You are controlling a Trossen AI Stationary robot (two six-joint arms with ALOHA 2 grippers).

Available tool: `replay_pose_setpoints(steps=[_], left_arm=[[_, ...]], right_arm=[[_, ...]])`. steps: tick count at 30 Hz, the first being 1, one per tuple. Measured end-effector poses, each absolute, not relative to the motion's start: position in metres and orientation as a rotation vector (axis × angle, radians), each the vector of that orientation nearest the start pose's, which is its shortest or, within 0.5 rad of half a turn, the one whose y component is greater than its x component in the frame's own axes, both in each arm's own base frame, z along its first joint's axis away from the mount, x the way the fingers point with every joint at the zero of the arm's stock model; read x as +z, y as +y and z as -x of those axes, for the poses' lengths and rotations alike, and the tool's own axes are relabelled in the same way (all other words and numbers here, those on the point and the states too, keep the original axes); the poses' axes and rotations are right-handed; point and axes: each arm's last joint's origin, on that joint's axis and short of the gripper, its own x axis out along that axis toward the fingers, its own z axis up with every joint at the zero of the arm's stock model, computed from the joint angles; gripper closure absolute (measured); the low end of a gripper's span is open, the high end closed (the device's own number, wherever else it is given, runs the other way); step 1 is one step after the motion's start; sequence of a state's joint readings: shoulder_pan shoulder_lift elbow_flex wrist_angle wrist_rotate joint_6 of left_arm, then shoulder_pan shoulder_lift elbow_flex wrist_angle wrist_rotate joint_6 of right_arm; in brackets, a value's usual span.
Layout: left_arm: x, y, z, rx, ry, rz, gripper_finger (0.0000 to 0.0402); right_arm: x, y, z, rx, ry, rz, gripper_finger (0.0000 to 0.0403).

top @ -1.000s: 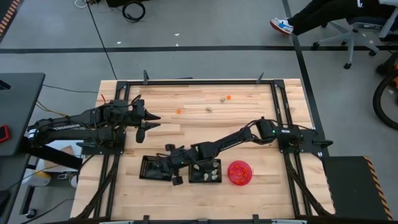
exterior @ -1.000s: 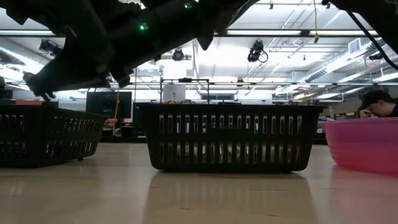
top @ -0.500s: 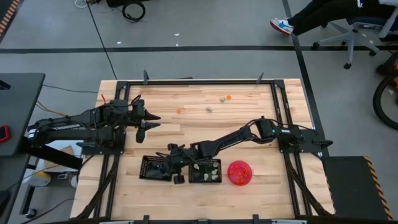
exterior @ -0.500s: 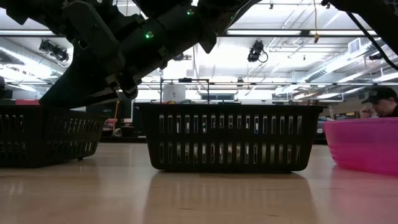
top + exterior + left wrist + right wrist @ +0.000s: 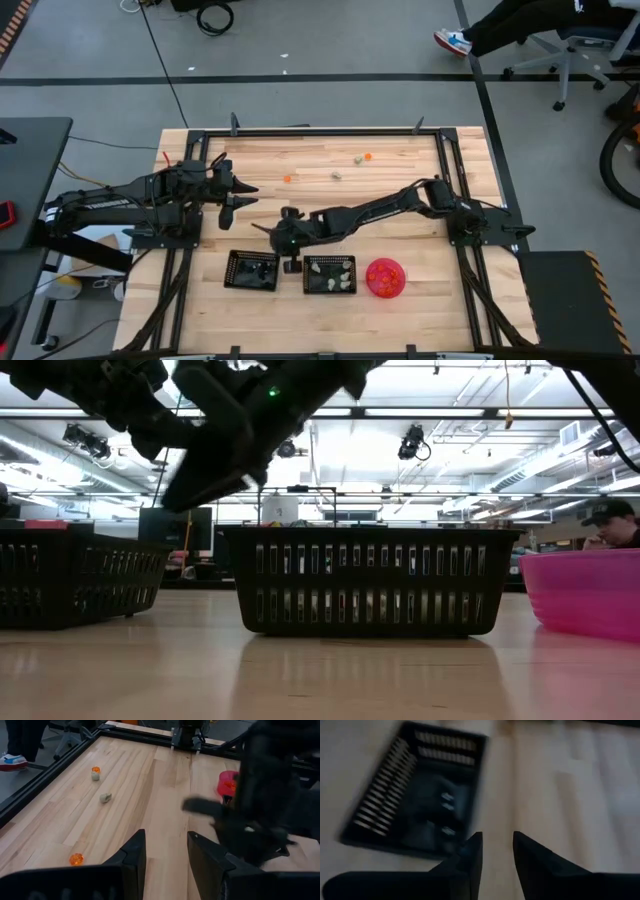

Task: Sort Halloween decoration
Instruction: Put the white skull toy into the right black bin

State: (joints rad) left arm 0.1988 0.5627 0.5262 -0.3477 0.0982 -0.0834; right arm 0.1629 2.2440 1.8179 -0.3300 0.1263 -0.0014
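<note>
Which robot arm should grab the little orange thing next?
Probably the left. Its open left gripper sits nearer the orange trinket; the open right gripper hangs by the black trays.

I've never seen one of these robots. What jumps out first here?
The long right arm stretches across the wooden table, its right gripper hanging with fingers apart just behind two black mesh trays at the front edge. A bright pink bowl sits beside them. Far back lie stray trinkets, orange and pale, while the left gripper waits at the left.
</note>
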Motion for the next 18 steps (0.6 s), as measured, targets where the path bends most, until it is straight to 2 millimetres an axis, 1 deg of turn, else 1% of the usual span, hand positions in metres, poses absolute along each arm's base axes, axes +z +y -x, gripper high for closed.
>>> replay_pose_setpoints(steps=[4,8,18], left_arm=[[0.259,0.024,-0.131,0.115,0.377,0.139,0.0285],[0.259,0.024,-0.131,0.115,0.377,0.139,0.0285],[0.258,0.023,-0.131,0.116,0.391,0.141,0.0285]], right_arm=[[0.204,0.062,-0.488,-0.077,0.820,0.153,0.0291],[0.200,0.041,-0.486,-0.132,0.887,0.156,0.0291],[0.172,-0.018,-0.474,-0.255,1.002,0.088,0.0292]])
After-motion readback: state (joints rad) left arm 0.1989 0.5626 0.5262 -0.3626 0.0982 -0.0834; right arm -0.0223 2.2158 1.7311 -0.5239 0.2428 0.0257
